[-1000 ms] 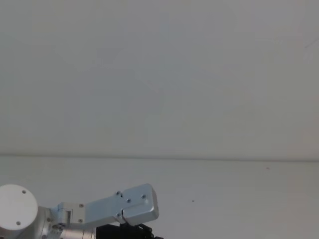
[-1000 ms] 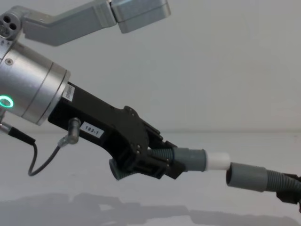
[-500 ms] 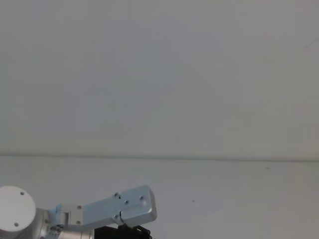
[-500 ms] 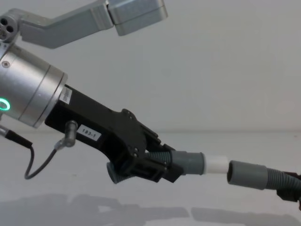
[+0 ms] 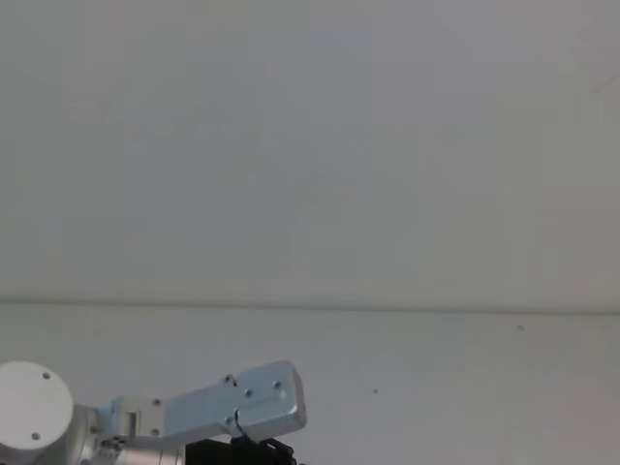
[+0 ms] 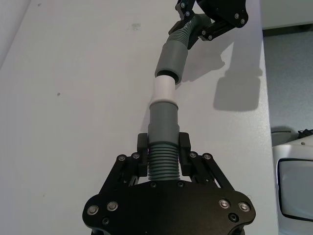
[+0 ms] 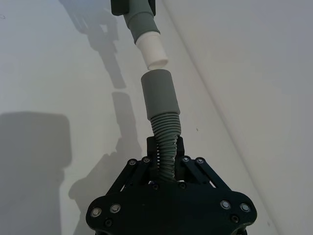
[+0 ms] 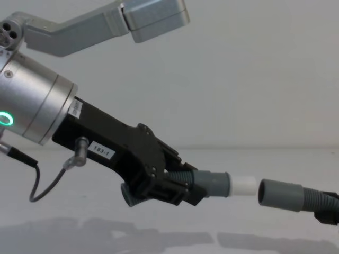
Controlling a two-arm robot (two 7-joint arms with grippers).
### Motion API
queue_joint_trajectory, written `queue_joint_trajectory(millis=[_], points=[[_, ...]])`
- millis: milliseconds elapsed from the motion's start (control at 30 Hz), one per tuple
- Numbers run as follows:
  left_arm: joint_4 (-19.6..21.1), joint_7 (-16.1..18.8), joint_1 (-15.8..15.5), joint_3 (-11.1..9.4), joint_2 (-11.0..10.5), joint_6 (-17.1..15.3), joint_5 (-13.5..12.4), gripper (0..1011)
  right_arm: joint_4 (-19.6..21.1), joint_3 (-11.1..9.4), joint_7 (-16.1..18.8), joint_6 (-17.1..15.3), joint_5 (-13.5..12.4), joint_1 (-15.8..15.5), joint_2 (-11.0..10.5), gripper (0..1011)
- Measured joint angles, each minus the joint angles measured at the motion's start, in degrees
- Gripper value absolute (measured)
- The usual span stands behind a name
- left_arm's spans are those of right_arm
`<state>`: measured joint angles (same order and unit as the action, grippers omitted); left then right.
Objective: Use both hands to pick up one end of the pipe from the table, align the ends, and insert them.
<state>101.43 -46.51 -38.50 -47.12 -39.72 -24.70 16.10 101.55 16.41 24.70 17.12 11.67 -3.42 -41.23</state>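
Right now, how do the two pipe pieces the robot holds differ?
The left gripper's pipe piece ends in a narrow white tip; the right gripper's pipe piece ends in a plain grey open socket. Both are grey and ribbed, clamped on the ribs, held above the table, nearly in line, tip not yet inserted.

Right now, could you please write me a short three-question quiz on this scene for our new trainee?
1. True or false: the white tip is already seated inside the grey socket.
2. Which gripper holds the pipe piece with the white tip?
A. the left gripper
B. the right gripper
C. neither
3. Fill in: both pipe pieces are held above the ______, not lying on it.

Key:
1. False. In the chest and right wrist views a small gap shows between tip and socket.
2. A. The left gripper clamps its ribbed part.
3. table
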Motion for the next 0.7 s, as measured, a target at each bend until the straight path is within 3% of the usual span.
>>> queue_joint_trajectory(millis=[700], points=[[-1.0, -0.5, -1.2, -1.5, 0.6, 0.2, 0.4, 327, 0.3, -0.1, 0.3, 0.6, -0.4, -0.1, -0.3, 157]])
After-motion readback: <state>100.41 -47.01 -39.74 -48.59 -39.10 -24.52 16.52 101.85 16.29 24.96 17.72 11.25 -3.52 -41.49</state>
